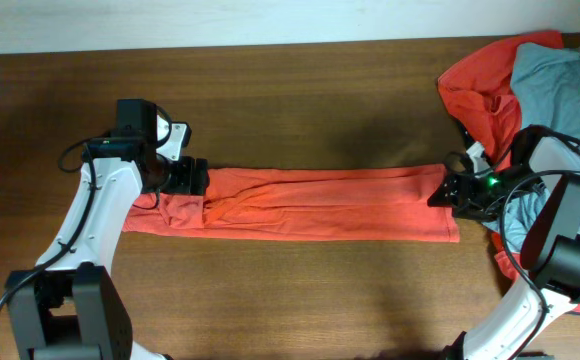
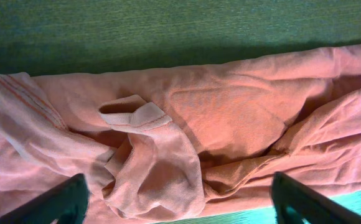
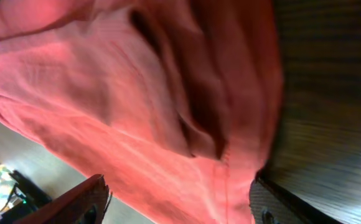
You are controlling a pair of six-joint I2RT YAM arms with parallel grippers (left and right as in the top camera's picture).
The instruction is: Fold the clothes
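One orange-red T-shirt (image 1: pixel 330 203) lies folded into a long narrow strip across the middle of the table. At its left end my left gripper (image 1: pixel 192 178) is open, and the left wrist view shows rumpled cloth with a sleeve hem (image 2: pixel 137 115) lying loose under my left gripper (image 2: pixel 180 208). My right gripper (image 1: pixel 442 192) sits at the strip's right end. Seen from its own wrist, my right gripper (image 3: pixel 177 202) has its jaws wide apart, with the shirt's edge (image 3: pixel 168 106) between them but not pinched.
More clothes are heaped at the back right corner: an orange-red T-shirt (image 1: pixel 475 90) and a light grey-blue T-shirt (image 1: pixel 565 85) lying partly over it, close behind the right arm. The brown wooden table (image 1: pixel 290 90) runs to a pale wall at the back.
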